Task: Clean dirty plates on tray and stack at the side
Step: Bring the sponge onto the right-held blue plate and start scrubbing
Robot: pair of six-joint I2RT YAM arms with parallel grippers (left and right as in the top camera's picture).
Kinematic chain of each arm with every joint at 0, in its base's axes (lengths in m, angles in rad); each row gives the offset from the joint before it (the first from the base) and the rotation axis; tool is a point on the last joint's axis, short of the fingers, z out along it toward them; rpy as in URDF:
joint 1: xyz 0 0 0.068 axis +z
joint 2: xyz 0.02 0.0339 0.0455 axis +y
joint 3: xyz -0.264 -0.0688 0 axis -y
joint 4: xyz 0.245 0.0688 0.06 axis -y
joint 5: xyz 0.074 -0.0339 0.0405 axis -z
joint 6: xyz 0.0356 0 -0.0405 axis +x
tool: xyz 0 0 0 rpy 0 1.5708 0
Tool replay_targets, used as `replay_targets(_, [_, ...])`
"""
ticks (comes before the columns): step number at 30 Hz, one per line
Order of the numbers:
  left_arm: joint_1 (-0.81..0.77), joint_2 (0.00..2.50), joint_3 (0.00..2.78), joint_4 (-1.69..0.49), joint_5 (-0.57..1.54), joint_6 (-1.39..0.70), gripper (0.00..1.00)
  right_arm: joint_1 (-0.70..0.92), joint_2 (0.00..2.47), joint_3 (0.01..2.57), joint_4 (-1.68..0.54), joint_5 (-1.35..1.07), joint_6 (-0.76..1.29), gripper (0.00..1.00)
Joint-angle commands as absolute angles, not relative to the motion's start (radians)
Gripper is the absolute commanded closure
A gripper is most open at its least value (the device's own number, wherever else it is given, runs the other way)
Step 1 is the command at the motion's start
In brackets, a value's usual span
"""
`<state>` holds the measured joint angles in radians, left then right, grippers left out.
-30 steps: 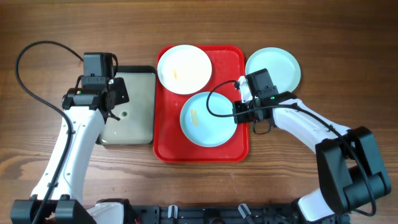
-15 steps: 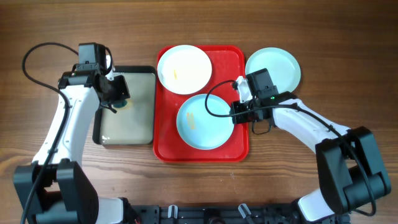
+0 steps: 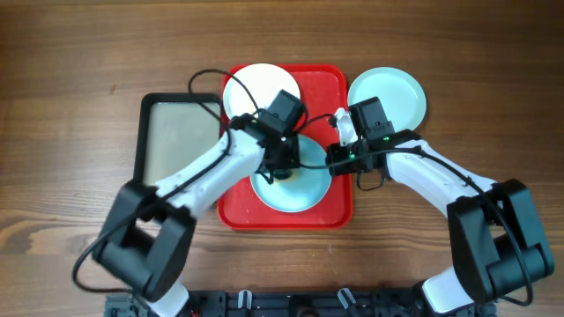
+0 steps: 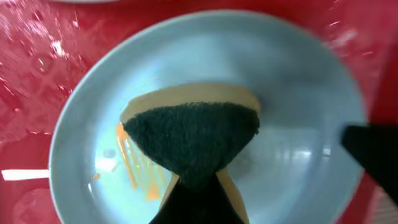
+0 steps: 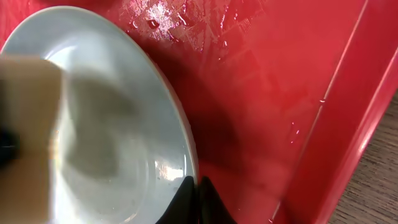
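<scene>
A pale blue plate [image 3: 300, 189] lies on the red tray [image 3: 339, 207]; it fills the left wrist view [image 4: 298, 93], with orange streaks at its left. My left gripper [image 3: 280, 169] is shut on a sponge, dark green over tan [image 4: 193, 134], held over the middle of this plate. My right gripper [image 3: 333, 160] is shut on the plate's right rim [image 5: 183, 155]. A white plate [image 3: 251, 88] lies at the tray's back left, partly under my left arm. A second blue plate [image 3: 397, 92] rests on the table right of the tray.
A black-rimmed grey-green tray [image 3: 176, 132] lies left of the red tray. My left arm reaches across the red tray's left side. Drops of water lie on the red tray floor [image 5: 249, 74].
My left arm has swung from the grey-green tray over to the red tray, bringing the sponge over the blue plate. My right gripper and the plate stayed where they were.
</scene>
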<state>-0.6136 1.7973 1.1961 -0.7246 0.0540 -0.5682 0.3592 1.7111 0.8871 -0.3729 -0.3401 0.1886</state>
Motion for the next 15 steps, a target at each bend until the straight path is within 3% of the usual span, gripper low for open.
replay_targets(1, [-0.586,1.815,1.208,-0.791,-0.044,-0.583,0.96,0.363,1.72,0.912,-0.371,-0.361,0.183,0.96])
replay_targets(15, [-0.572,1.85,1.207,-0.85,-0.043,-0.532,0.96,0.363,1.72,0.912,-0.374,-0.361,0.183,0.96])
